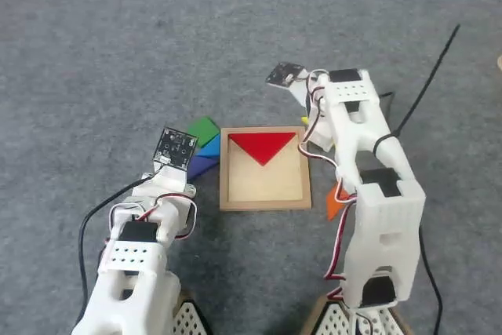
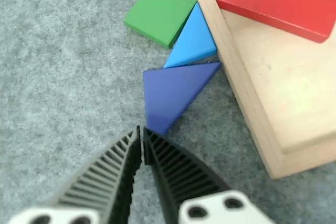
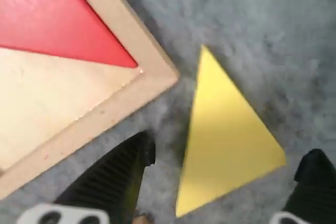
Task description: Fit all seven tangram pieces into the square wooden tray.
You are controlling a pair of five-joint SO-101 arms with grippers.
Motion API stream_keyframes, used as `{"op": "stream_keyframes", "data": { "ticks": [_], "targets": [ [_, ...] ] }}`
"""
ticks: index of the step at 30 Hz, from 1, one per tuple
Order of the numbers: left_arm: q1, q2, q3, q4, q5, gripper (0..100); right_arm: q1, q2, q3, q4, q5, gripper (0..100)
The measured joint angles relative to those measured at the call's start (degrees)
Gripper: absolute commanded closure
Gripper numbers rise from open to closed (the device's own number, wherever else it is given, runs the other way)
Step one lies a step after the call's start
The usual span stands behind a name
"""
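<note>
From above, the square wooden tray (image 1: 264, 205) lies on the grey cloth (image 1: 94, 60) between the two arms, with the red triangle (image 1: 261, 147) inside it against the far wall, point toward the arms. Just off the tray's side by the left arm (image 1: 141, 256), the green square (image 1: 203, 130), the light blue triangle (image 1: 209, 147) and the dark blue triangle (image 1: 201, 165) sit bunched together. An orange piece (image 1: 336, 203) peeks out from behind the right arm (image 1: 369, 186) near the tray's other side. The left wrist view shows the left gripper (image 2: 142, 132) with its ribbed fingers pressed together, holding nothing, their tips right at one corner of the dark blue triangle (image 2: 170, 93). That piece meets the light blue triangle (image 2: 193, 40), which lies against the tray's rim (image 2: 247, 114) and beside the green square (image 2: 160, 13). In the right wrist view the right gripper (image 3: 231, 150) is spread wide, and the yellow triangle (image 3: 226, 135) lies flat on the cloth between its fingers (image 3: 121, 174), near the tray's corner (image 3: 152, 72) but apart from it
</note>
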Motion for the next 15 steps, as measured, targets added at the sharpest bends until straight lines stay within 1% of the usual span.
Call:
{"op": "stream_keyframes", "data": {
  "ticks": [11, 13, 15],
  "targets": [
    [0.0, 0.0, 0.0, 0.0, 0.0, 99, 0.35, 1.93, -0.97, -0.18, 0.44, 58.7],
    [0.0, 0.0, 0.0, 0.0, 0.0, 99, 0.35, 1.93, -0.97, 0.0, 0.44, 60.7],
    [0.0, 0.0, 0.0, 0.0, 0.0, 99, 0.62, 2.2, -1.41, 0.62, 0.44, 64.8]
  ]
}}
